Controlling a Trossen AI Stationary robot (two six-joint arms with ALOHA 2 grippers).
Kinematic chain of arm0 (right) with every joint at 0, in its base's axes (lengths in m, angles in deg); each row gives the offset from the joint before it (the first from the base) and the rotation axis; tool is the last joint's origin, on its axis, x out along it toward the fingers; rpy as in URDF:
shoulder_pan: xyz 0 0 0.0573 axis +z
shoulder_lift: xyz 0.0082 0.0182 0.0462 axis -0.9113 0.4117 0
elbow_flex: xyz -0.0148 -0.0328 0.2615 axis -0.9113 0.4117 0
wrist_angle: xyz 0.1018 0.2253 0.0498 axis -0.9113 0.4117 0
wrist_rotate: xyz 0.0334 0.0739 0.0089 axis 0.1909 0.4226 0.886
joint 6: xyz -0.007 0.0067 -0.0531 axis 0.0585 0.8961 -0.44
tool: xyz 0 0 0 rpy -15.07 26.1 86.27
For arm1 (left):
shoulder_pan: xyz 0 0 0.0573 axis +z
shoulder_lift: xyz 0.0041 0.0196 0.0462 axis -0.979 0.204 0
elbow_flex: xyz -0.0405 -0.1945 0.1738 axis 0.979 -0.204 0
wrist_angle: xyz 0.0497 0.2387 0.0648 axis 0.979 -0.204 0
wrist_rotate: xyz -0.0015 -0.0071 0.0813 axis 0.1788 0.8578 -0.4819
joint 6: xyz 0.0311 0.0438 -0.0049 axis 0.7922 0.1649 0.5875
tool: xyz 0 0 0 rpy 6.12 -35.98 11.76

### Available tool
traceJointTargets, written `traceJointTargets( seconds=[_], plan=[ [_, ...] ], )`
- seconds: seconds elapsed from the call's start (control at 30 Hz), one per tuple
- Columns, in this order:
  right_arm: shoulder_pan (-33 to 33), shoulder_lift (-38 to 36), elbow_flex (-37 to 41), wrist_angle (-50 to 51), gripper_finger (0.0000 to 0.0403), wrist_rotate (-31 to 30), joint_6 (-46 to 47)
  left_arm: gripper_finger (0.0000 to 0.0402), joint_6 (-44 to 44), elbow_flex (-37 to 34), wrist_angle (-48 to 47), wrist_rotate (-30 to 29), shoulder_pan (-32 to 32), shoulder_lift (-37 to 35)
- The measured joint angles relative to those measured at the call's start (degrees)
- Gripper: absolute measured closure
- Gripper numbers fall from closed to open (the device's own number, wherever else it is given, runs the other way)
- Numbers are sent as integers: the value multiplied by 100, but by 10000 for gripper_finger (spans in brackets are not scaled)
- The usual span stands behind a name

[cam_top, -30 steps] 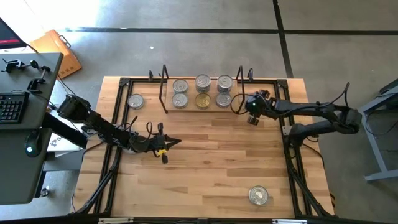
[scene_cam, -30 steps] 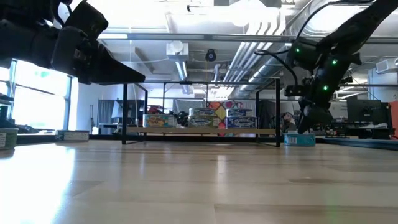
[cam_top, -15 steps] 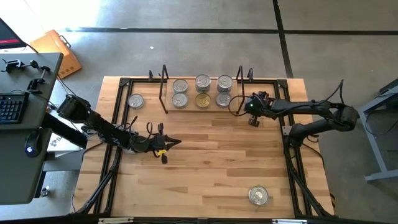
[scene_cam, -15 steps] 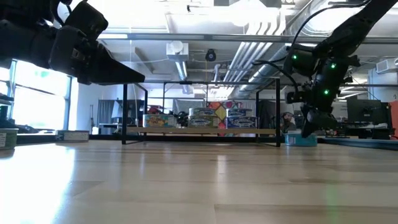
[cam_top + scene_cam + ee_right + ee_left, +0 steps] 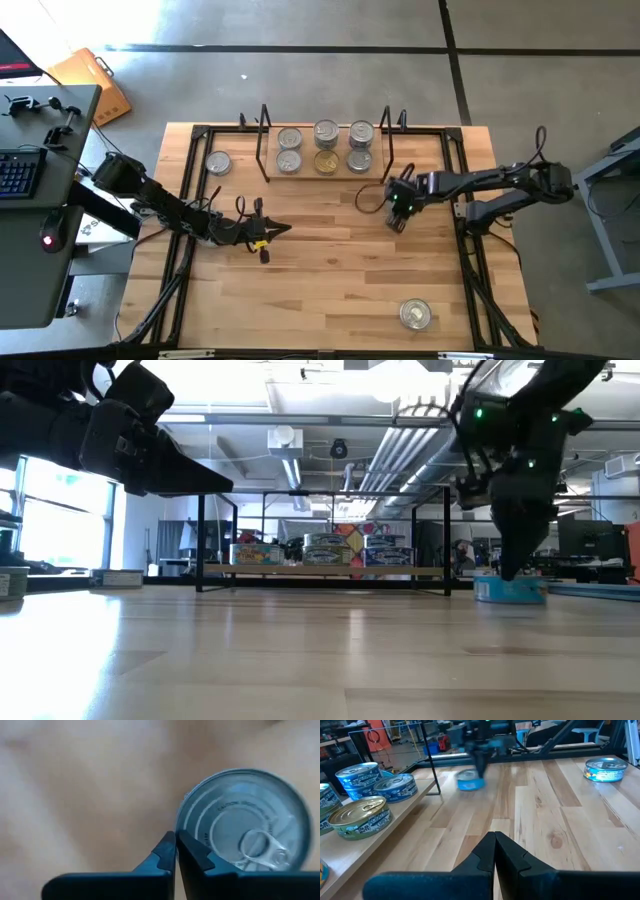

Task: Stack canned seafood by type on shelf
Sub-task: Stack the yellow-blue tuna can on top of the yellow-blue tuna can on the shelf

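Observation:
The shelf (image 5: 264,150) stands at the table's far edge with several tins of canned seafood (image 5: 326,145) on its board. A blue-walled tin (image 5: 245,820) with a silver pull-tab top stands upright on the table in front of the shelf's right end (image 5: 510,591). My right gripper (image 5: 175,836) is shut and points down, right beside that tin (image 5: 470,781). My left gripper (image 5: 285,229) hangs shut over the table's left middle, holding nothing. One tin (image 5: 218,162) stands left of the shelf and another (image 5: 415,314) near the front edge. My right gripper meets the blue tin's outer wall just under the rim (image 5: 182,827) with the tips of its shut fingers. It comes from above and points steeply down. The tin stands flat on the table, top up, beside the fingers and not between them.
Black rails (image 5: 470,270) run along the table's left and right sides. A desk with a keyboard (image 5: 20,170) stands off the left edge. Bare wood (image 5: 330,270) lies between the two grippers and the front tin.
My right gripper has swung from beside the shelf's right end toward the table's near edge and tipped over until it points down. The blue tin has slid along the table toward the near edge with it, staying upright.

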Motion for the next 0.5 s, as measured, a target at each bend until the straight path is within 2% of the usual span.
traceJointTargets(
  seconds=[0.1,0.23,0.4,0.5],
  plan=[
    [621,27,-35,-714,400,514,786,401,0,0,4,0,0,0],
    [1313,312,-48,-1971,400,616,1265,402,0,-2,4,0,0,0],
    [1644,1428,-108,-3899,399,560,1393,402,4,-2,9,0,0,0],
    [1592,2301,-451,-4952,399,258,1369,402,2,-2,9,0,0,0]
  ],
)
